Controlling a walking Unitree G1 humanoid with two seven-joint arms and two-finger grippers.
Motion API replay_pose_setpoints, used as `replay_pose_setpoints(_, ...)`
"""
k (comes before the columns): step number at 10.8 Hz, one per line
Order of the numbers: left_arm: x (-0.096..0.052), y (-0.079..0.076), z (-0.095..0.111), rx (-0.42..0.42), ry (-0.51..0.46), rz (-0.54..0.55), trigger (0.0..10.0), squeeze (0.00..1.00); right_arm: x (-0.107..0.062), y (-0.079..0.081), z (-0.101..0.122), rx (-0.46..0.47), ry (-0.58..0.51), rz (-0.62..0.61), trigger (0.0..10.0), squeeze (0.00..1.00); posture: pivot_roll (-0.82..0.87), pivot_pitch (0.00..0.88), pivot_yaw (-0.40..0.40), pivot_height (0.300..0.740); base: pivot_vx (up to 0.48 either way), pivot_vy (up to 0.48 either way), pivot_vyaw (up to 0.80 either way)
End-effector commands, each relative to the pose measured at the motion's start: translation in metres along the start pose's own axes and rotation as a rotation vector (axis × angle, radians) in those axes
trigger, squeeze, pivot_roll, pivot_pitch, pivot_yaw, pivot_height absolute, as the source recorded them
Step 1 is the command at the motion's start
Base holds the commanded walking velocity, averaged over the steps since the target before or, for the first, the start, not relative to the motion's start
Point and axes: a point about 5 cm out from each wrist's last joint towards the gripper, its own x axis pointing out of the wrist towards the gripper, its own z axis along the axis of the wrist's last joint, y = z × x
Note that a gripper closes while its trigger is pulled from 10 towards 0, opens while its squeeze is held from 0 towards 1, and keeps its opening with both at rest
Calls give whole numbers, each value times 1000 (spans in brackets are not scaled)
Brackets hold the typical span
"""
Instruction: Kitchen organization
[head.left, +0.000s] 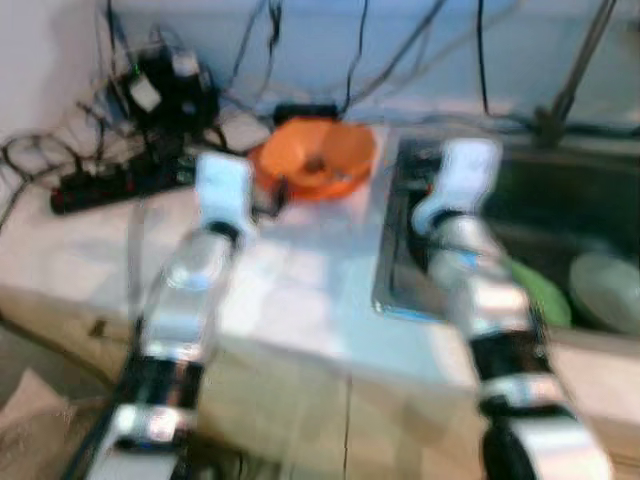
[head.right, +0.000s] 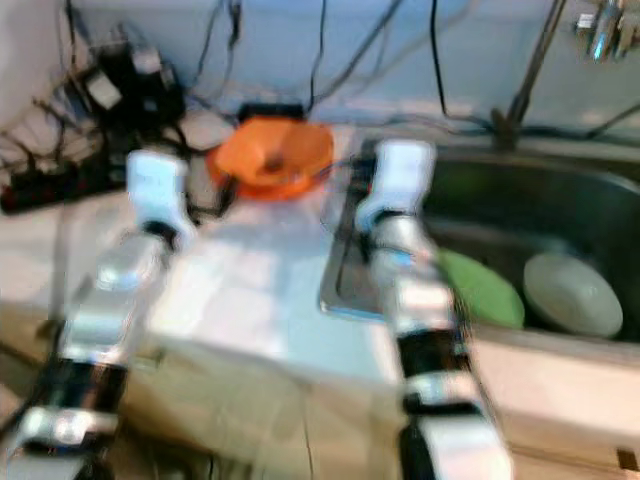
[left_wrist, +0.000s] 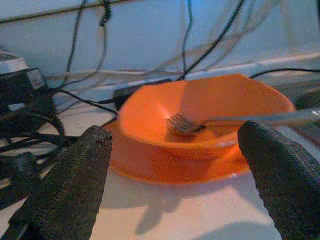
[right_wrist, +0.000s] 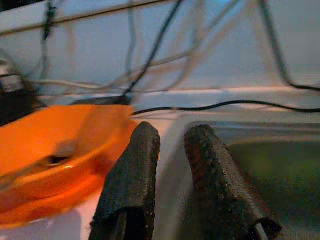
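**Left tool lining up on the orange bowl**

Plainly, the left tool (left_wrist: 175, 165) is facing the orange bowl (left_wrist: 200, 127) with its two black fingers (left_wrist: 75, 175) spread wide, one on each side of the bowl's width and not yet touching it. That spacing is making sense as preparation for a grasp: the gap is looking broad enough to take the rim or the body between the pads.

The bowl is sitting on the pale surface (head.left: 300, 290), at about twelve o'clock from the left arm and at nine o'clock from the sink (head.left: 560, 200). A fork (left_wrist: 187, 123) is lying inside it, tines down in the hollow and handle sticking out over the rim toward the sink side, so any lift is likely needing to stay level or the fork may slide out.

The right tool (right_wrist: 172, 175) is hovering over the near edge of the sink, just beside the bowl, its fingers nearly pressed together with only a narrow gap and nothing between them.

Inside the sink a green plate (head.right: 485, 290) and a pale bowl (head.right: 572, 293) are lying, which suggests the orange bowl is probably heading there too. Cables and a power strip (head.left: 110, 185) are crowding the surface at ten o'clock of the bowl.
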Motion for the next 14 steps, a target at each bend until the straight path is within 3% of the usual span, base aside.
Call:
replay_pose_setpoints(1, -3, 7, 1, -4, 14, -8, 10000, 0, 0, 11, 0, 15, 1, 24, 10000, 0, 167, 53, 61, 740, 0, 0, 0)
replay_pose_setpoints(4, -13, 19, -9, -32, 175, -131, 10000, 0, -3, 9, -1, 20, 1, 10, 10000, 0, 180, 80, 78, 740, 0, 0, 0)
replay_pose_setpoints(5, -8, 20, -9, -39, 206, -162, 10000, 0, -5, 10, -3, 25, 6, 5, 10000, 0, 181, 91, 83, 740, 0, 0, 0)
replay_pose_setpoints(8, 23, 6, -3, -112, 263, -246, 10000, 0, -19, 5, -6, 26, 17, -24, 10000, 0, 144, 158, 110, 740, 0, 0, 0)
replay_pose_setpoints(10, 36, 3, -1, -104, 280, -268, 10000, 0, -32, 2, -8, 23, 26, -43, 10000, 0, 128, 188, 123, 740, 0, 0, 0)
replay_pose_setpoints(12, 48, 1, 3, -89, 290, -266, 10000, 0, -42, 0, -10, 24, 44, -60, 10000, 0, 114, 223, 137, 740, 0, 0, 0)
replay_pose_setpoints(13, 61, 2, 15, -101, 260, -237, 10000, 0, -52, 0, -14, 26, 71, -73, 10000, 0, 107, 233, 148, 740, 0, 0, 0)
replay_pose_setpoints(14, 65, 6, 22, -103, 240, -221, 10000, 0, -55, -1, -15, 29, 81, -79, 10000, 0, 109, 228, 155, 740, 0, 0, 0)
